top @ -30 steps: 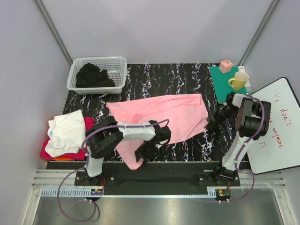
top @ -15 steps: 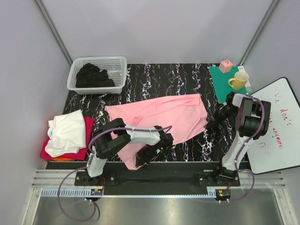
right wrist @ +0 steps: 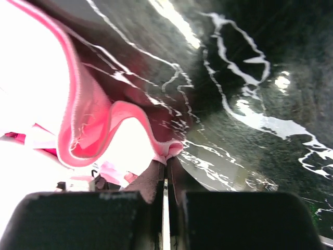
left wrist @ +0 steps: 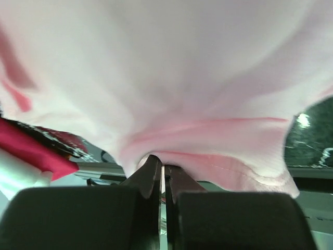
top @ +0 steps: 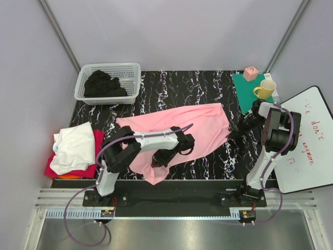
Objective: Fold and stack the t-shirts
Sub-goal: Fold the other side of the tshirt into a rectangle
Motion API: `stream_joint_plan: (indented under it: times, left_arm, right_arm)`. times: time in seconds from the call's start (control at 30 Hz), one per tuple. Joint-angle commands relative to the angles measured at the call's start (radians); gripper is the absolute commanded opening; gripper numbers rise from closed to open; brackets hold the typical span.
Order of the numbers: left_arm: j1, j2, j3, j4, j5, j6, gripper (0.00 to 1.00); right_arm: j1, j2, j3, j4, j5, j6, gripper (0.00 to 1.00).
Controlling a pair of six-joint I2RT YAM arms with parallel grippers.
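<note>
A light pink t-shirt (top: 200, 125) lies spread across the middle of the black marbled table (top: 171, 86). My left gripper (top: 158, 161) is at the shirt's near-left part, shut on a fold of the pink cloth (left wrist: 171, 78), which fills the left wrist view above the jaws (left wrist: 163, 164). My right gripper (top: 233, 133) is shut on the shirt's right hem (right wrist: 104, 120), pinched at the fingertips (right wrist: 167, 158). At the left edge a white t-shirt (top: 73, 146) lies on a magenta-red one (top: 65, 171). Black t-shirts (top: 104, 84) sit in the basket.
The white lattice basket (top: 109, 65) stands at the back left. A green mat (top: 248, 99) at the back right carries a yellow mug (top: 265, 89) and a small pink cube (top: 251, 73). A whiteboard (top: 307, 143) lies to the right of the right arm.
My left gripper has shut on the pink shirt and pulled back from the near edge, lifting the cloth's near-left part. My right gripper has edged away, still holding the hem.
</note>
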Motion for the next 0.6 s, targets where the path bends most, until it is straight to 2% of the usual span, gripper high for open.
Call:
stream_joint_plan:
  times: [0.0, 0.33, 0.57]
  left_arm:
    - [0.058, -0.061, 0.046, -0.085, -0.096, 0.006, 0.0]
    - [0.201, -0.109, 0.092, -0.137, -0.185, 0.038, 0.0]
    - [0.291, -0.115, 0.204, -0.152, -0.254, 0.066, 0.0]
  right_arm:
    - [-0.005, -0.054, 0.05, 0.005, -0.057, 0.001, 0.01]
    - [-0.005, -0.078, 0.114, 0.005, -0.126, 0.014, 0.0]
    - [-0.003, -0.052, 0.173, 0.031, -0.17, 0.029, 0.0]
